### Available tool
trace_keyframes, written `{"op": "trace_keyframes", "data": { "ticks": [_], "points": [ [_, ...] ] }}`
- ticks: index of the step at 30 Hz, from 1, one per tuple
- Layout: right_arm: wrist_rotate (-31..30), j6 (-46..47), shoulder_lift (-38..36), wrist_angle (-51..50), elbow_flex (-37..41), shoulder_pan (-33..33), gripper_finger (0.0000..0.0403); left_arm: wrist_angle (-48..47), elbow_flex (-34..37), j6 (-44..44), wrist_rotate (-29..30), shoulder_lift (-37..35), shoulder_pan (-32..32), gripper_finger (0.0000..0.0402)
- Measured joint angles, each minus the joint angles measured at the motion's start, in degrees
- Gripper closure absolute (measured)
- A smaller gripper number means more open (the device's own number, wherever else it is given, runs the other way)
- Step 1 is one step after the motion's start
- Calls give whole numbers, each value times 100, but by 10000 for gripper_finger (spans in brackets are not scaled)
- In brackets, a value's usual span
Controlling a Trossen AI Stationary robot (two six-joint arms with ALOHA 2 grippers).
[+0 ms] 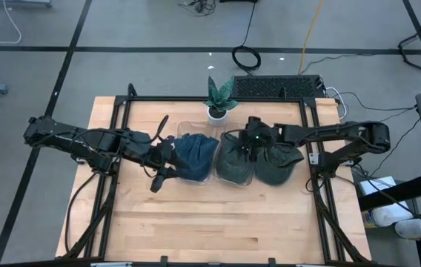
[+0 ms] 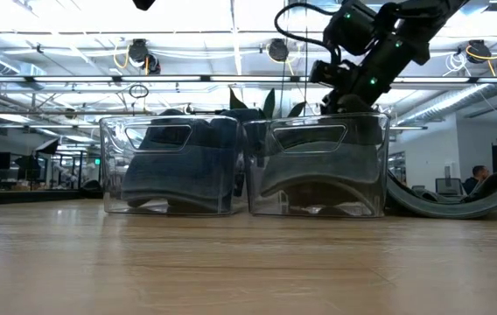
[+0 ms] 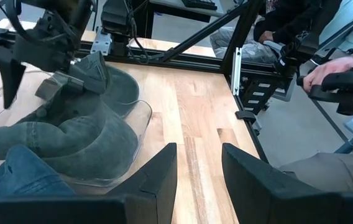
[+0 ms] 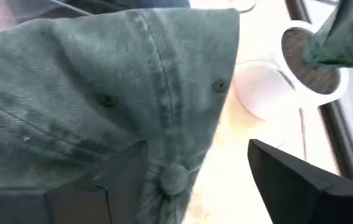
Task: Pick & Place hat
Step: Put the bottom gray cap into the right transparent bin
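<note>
Right wrist view: the right gripper (image 4: 192,171), fingers spread and released, hovers over the soft grey-green denim cap (image 4: 102,93) in the right clear plastic bin (image 1: 238,159). Light and limp; pinch a crown fold. Its long axis probably runs front to back, brim direction unclear. Farther off, the left gripper (image 3: 198,177) waits open beside the blue denim hat (image 1: 194,154).
</note>
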State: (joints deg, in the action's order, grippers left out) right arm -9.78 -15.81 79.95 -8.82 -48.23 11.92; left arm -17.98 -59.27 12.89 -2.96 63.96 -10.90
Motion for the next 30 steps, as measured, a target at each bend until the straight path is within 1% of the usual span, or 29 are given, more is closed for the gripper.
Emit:
{"op": "trace_keyframes", "data": {
  "ticks": [4,8,14,18,21,25,30],
  "points": [
    [-71,-197,-83,261,-4,-2,121,-9,0,35,0,0,0,270],
    [-196,-183,-239,345,2,-7,113,-31,0,38,-1,0,0,270],
    [-237,-99,-638,302,2,-198,118,-49,1,94,-34,0,0,270],
    [-239,15,-944,336,0,-366,123,-74,1,96,-292,0,0,270],
    [-285,18,-1119,344,0,-484,123,-79,2,96,-363,0,-2,270],
    [-655,-18,-1083,377,22,-573,124,-130,2,109,-361,0,0,270],
    [-683,-179,-761,587,226,-564,120,-169,2,246,-361,0,0,270]
  ]
}}
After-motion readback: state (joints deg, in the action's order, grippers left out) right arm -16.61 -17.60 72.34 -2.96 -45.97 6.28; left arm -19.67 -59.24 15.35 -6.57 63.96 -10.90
